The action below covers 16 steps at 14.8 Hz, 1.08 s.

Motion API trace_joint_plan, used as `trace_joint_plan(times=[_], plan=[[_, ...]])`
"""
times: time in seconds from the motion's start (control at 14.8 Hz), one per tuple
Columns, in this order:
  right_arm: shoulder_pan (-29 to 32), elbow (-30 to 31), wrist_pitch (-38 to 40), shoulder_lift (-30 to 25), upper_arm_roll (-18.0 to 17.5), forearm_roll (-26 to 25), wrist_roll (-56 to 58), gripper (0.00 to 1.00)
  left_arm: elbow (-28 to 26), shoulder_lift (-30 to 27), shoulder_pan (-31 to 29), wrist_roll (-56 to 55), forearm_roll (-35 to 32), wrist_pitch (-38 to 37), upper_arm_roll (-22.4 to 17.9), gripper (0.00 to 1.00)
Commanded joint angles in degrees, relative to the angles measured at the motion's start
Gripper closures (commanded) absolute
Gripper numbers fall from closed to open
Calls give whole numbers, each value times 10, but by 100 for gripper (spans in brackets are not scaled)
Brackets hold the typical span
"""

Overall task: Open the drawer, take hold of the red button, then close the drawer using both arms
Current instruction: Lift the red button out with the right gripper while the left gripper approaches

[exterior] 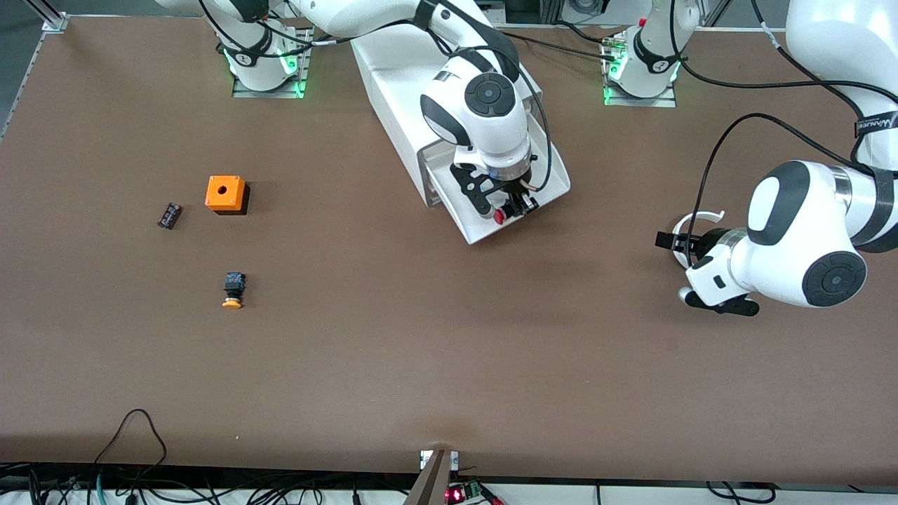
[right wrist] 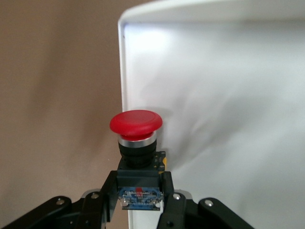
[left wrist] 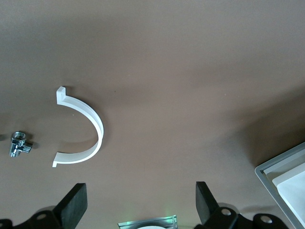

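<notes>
Low in the front view's left half, a button with an orange-yellow cap is lying on the brown table, and slightly higher a small black part is sitting beside an orange cube with a hole, toward the frame's left. At the right edge of the frame, the left gripper is hanging high over the table at the left arm's end, waiting; in the left wrist view its black fingers are standing wide apart with nothing between them, above a white curved strip and a small metal fitting lying on the table. In the front view that strip is showing as a white arc just above the gripper. Near the frame's centre, the drawer is standing pulled out of the white cabinet, which is reaching toward the top of the frame between the two bases. The right gripper is sitting over the open drawer's lower corner, its jaws clamped on the button; in the right wrist view the fingers are pinching the black body while the red cap is pointing away from the wrist, right at the drawer's rim.
</notes>
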<state>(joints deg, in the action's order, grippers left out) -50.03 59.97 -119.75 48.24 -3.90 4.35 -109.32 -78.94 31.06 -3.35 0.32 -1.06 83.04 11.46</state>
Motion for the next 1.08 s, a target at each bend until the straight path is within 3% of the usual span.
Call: trace_joint_plan(times=[0.0,0.4,0.74,1.01], plan=[[16,-34,73,-21,3,1,52,100,19,8,15,-11,-17,-6,0,0],[112,-43,138,-65,-2,9,275,100,11,8,26,-65,-4,20,4,0],[209,-42,202,-67,-1,33,499,100,5,8,40,-89,-2,26,4,0],[271,-37,246,-67,2,32,686,100,-27,16,52,-166,36,84,4,0]])
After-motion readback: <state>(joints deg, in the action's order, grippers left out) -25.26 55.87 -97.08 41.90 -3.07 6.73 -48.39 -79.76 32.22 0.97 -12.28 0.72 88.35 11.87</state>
